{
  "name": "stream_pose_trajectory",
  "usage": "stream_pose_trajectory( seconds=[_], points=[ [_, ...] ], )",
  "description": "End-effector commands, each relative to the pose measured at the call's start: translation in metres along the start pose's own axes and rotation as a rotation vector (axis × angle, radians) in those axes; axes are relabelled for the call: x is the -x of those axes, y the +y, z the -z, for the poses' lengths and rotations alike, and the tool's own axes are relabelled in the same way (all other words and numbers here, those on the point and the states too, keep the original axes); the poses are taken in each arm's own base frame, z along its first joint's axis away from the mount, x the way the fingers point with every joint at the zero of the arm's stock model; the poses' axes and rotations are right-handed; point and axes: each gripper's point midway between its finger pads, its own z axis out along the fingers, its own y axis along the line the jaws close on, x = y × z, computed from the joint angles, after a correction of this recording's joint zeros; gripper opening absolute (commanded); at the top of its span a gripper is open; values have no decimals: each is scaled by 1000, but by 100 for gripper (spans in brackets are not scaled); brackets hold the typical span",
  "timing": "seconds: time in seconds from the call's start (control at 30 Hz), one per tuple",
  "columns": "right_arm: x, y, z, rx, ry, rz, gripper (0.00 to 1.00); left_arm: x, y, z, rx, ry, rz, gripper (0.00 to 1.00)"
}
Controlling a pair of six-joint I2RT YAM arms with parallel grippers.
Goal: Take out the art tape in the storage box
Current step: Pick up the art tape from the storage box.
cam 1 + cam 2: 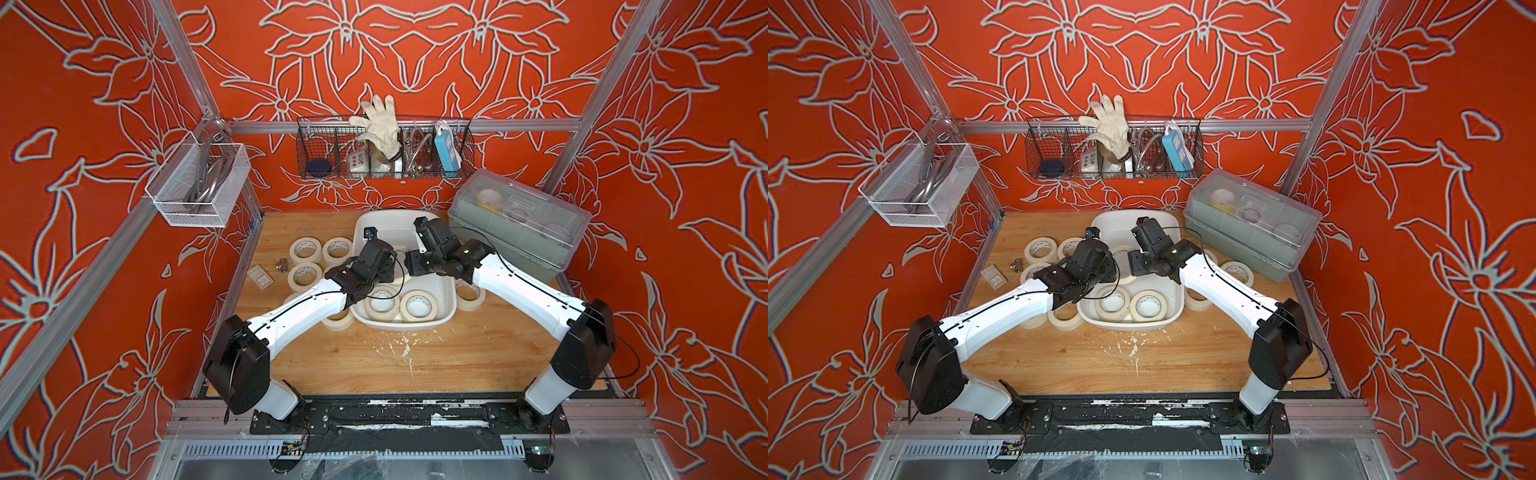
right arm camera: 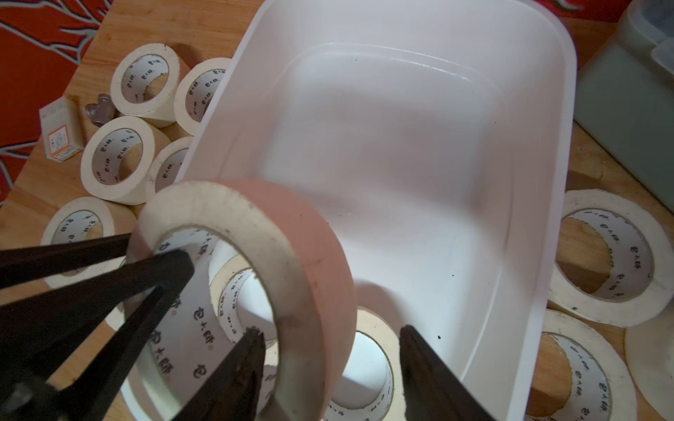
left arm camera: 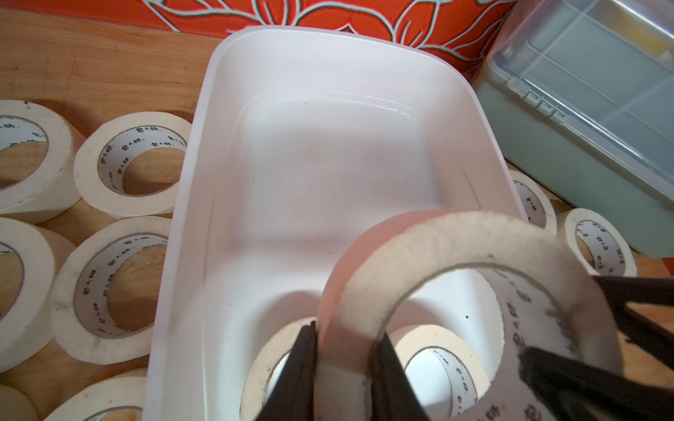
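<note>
**Handover of a roll above the box**

The left end effector (image 3: 345,330) clamps the wall of a roll (image 3: 456,240) held over the box (image 3: 328,65). The right end effector (image 2: 330,330) straddles another part of that wall, jaws apart. Inside lie two rolls (image 1: 417,306). Next, probably: right closes, left lets go, roll goes to the surface (image 1: 374,365).

The wide, shallow, glossy white plastic storage box (image 3: 328,164) is bare in its far half. Two cream masking-tape rolls (image 3: 437,333) (printed white cores) lie flat at its near end, with a third roll (image 3: 456,233) held in the air above them. The other rolls (image 3: 135,120) lie flat outside, on both sides.
</note>
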Motion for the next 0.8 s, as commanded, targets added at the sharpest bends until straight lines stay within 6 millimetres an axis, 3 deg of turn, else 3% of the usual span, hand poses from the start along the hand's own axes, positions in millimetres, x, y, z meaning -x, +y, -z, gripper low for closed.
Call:
stream_pose_trajectory(
  seconds=[0.0, 0.1, 0.17, 0.27, 0.47, 0.63, 0.77],
  points=[
    [4, -5, -3, -59, 7, 35, 58, 19, -13, 13, -63, -67, 33, 10],
    [4, -7, -9, -75, 21, 45, 43, 18, -14, 11, -65, -63, 30, 10],
    [5, -8, -10, -85, 22, 49, 25, 18, -14, 11, -67, -59, 28, 12],
    [5, -11, -11, -103, 21, 61, 10, 17, -16, 11, -73, -46, 25, 24],
    [5, -20, -8, -151, 27, 88, 0, 17, -23, 13, -128, -53, 42, 57],
    [6, -32, -5, -189, 42, 109, 0, 19, -30, 18, -183, -68, 31, 78],
    [5, -51, -3, -225, 65, 105, 0, 18, -30, 20, -201, -88, 19, 88]
  ],
)
